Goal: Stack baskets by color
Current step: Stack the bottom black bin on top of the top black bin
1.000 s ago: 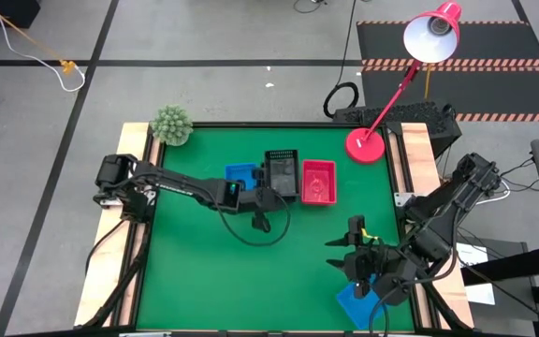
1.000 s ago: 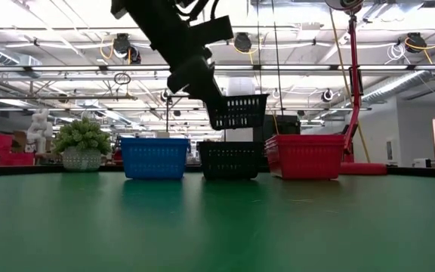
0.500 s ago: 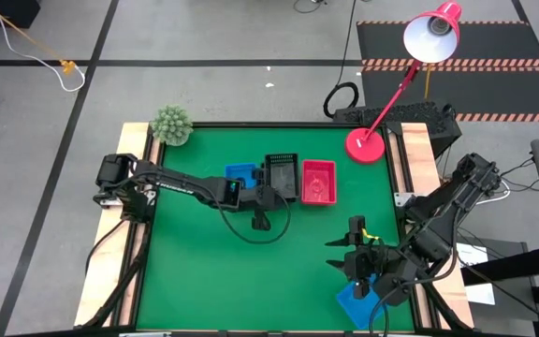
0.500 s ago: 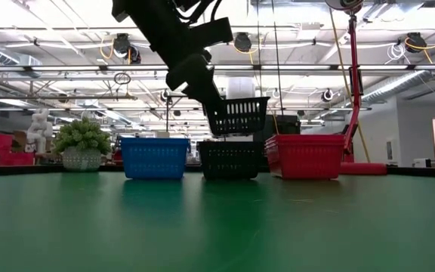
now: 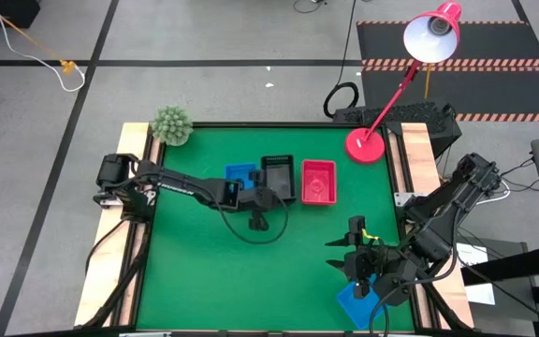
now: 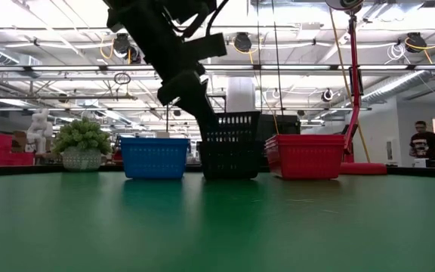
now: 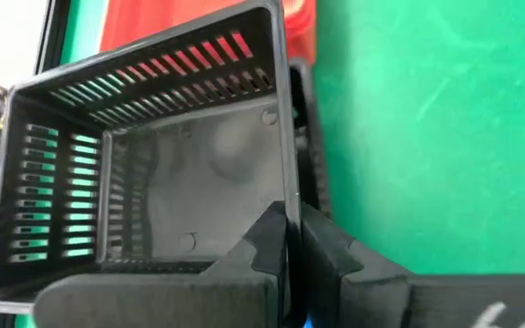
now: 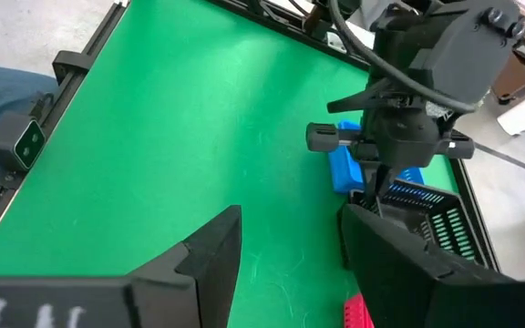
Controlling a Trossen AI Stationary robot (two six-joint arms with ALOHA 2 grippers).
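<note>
On the green table (image 5: pixel 204 271), a black basket (image 5: pixel 278 177) sat upright, nested in another.
The left gripper (image 7: pixel 290 239) pinched its wall; the right gripper (image 8: pixel 290 241) gaped empty.

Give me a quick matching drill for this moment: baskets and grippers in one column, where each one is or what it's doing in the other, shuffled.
Things:
1. black basket
2. red basket
3. loose blue basket
4. right gripper

Places or states:
A. at the near right corner of the table, under the right arm
B. open, holding nothing
C. pinched by one wall in the left gripper, nesting into the black one in the middle of the row
D. standing at the lamp end of the row

Pairs: 1-C, 2-D, 3-A, 4-B
</note>
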